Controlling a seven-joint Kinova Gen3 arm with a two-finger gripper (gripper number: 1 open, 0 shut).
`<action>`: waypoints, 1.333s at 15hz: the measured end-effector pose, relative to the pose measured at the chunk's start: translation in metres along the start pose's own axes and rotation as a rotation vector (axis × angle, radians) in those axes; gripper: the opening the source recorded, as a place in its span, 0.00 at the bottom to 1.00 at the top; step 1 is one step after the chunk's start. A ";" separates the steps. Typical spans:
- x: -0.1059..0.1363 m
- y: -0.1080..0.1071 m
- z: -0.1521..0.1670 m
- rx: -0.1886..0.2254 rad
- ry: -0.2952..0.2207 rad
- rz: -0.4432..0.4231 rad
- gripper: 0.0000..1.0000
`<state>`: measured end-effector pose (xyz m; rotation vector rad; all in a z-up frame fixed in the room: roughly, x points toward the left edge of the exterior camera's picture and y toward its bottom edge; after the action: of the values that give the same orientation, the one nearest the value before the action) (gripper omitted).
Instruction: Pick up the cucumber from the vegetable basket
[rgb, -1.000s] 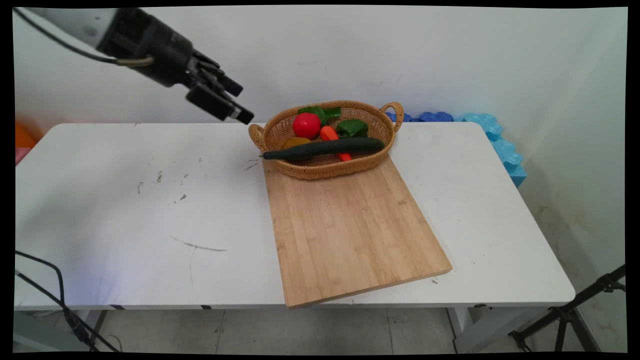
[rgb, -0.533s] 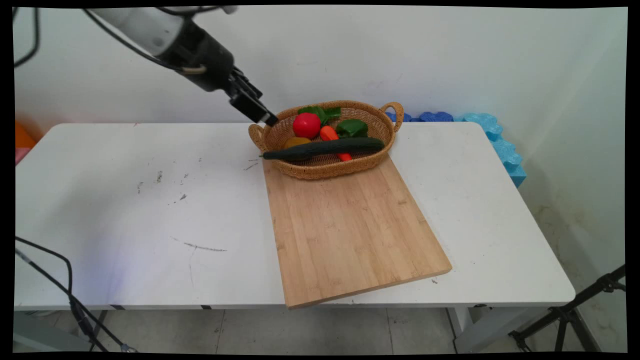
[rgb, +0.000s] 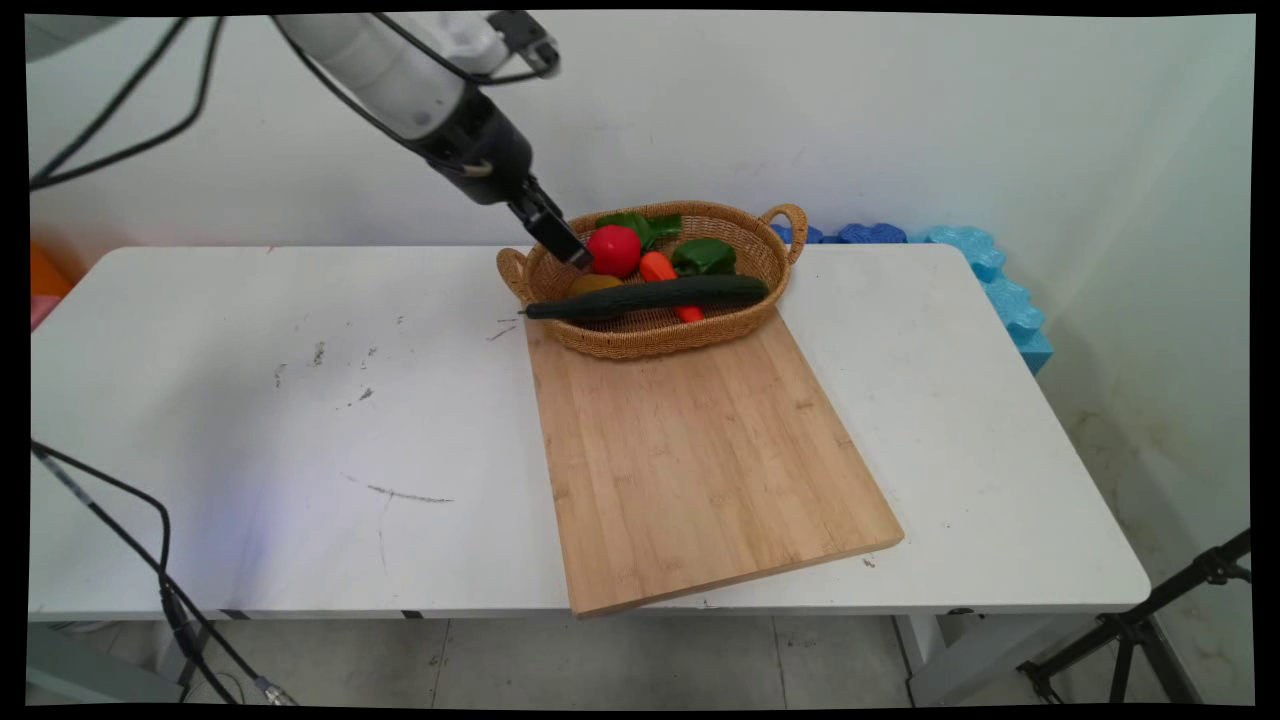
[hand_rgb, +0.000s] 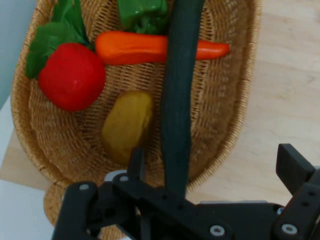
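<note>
I see my gripper (rgb: 570, 250) reaching down from the upper left of the frame, jaws spread wide and holding nothing, over the left end of a wicker basket (rgb: 640, 335). Beneath it lie a dark cucumber (hand_rgb: 177, 95), a yellow potato (hand_rgb: 127, 122), a red tomato (hand_rgb: 72, 75), an orange carrot (hand_rgb: 130, 47) and a green pepper (hand_rgb: 142, 12). The basket sits at the far end of a wooden cutting board (rgb: 700, 460) right of centre.

Tool (rgb: 572, 252) hangs over the left end of the wicker basket (rgb: 745, 305), just beside the red tomato (rgb: 613, 250). Basket also holds a cucumber (rgb: 650, 296) lying across its front, a carrot (rgb: 662, 272), a green pepper (rgb: 705, 256) and leafy greens (rgb: 640, 225). Basket rests on the far end of a wooden cutting board (rgb: 700, 460) on the white worktop (rgb: 280, 420).
</note>
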<state>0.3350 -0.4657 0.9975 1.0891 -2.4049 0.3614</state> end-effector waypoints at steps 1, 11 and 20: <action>0.005 -0.001 0.011 0.009 -0.013 -0.002 1.00; 0.035 -0.007 0.092 0.035 -0.078 -0.010 1.00; 0.047 -0.010 0.134 0.033 -0.095 -0.007 1.00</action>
<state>0.2740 -0.5588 0.9079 1.1534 -2.4853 0.3557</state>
